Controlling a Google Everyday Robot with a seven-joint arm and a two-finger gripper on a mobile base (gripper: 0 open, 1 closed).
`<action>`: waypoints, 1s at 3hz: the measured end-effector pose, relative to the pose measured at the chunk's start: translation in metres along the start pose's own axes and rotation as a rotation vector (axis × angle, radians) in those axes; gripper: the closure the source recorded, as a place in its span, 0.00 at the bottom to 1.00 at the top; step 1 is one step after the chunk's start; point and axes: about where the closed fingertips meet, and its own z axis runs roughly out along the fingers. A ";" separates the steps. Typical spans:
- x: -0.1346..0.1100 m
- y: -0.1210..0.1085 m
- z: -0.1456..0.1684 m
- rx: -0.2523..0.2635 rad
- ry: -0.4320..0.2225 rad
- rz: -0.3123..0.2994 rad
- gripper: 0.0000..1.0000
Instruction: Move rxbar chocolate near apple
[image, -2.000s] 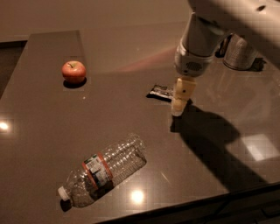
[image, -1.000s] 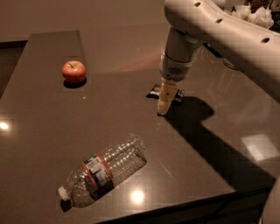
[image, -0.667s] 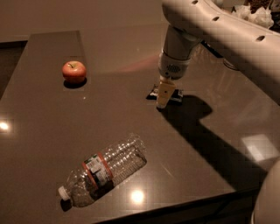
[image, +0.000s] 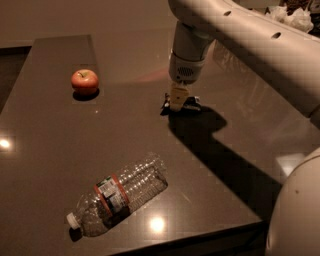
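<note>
The rxbar chocolate (image: 191, 104), a small flat black-wrapped bar, lies on the dark table near its middle right. My gripper (image: 177, 102) points down directly over the bar's middle and covers part of it. The red-orange apple (image: 84, 82) sits upright at the far left of the table, well apart from the bar and the gripper.
A clear plastic bottle (image: 120, 194) with a red-banded label lies on its side near the front edge. The dark table (image: 60, 145) has a front edge at the bottom and a right edge. My arm (image: 250, 40) spans the upper right; its base (image: 297, 210) fills the lower right.
The gripper has moved left from the bar's right side and come down onto the bar's middle. Apple and bottle have not moved; the bar has shifted slightly left.
</note>
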 end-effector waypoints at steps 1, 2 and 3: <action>-0.038 0.001 -0.005 0.001 -0.017 -0.062 1.00; -0.078 0.001 -0.004 -0.016 -0.036 -0.122 1.00; -0.118 -0.001 0.001 -0.043 -0.057 -0.176 1.00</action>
